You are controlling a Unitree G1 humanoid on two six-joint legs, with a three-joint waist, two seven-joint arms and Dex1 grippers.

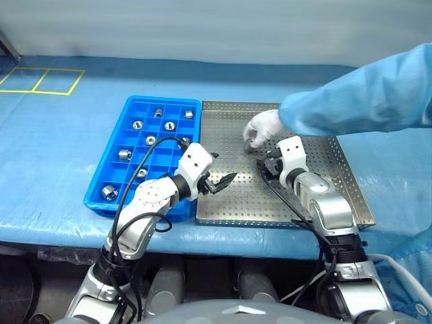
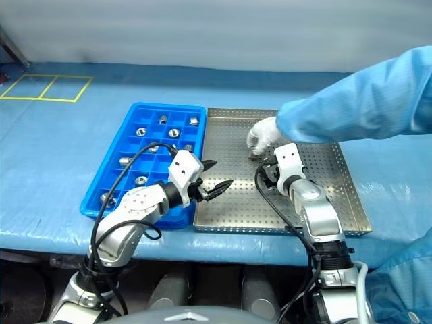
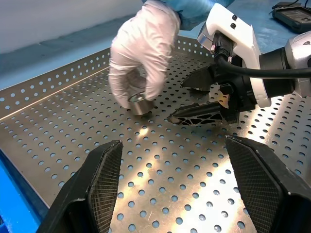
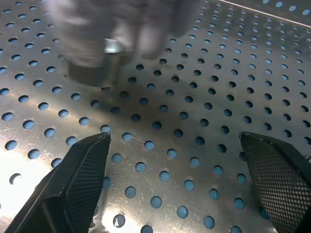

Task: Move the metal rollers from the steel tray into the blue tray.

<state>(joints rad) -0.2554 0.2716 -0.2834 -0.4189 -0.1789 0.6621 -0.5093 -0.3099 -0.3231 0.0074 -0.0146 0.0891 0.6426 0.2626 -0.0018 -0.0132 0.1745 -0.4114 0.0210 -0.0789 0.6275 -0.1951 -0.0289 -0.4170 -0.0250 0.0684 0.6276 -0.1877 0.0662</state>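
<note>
A white-gloved hand [image 3: 143,51] sets a shiny cylindrical roller [image 3: 139,103] on the perforated steel tray [image 1: 236,196] — my jaws gape apart, both empty.

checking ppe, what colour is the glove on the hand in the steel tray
White glove, clearest in the left wrist view.

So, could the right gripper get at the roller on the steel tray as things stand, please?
Probably not yet. The right gripper stands open just short of the roller on the steel tray, but a person's gloved hand is on the roller and covers most of it.
</note>
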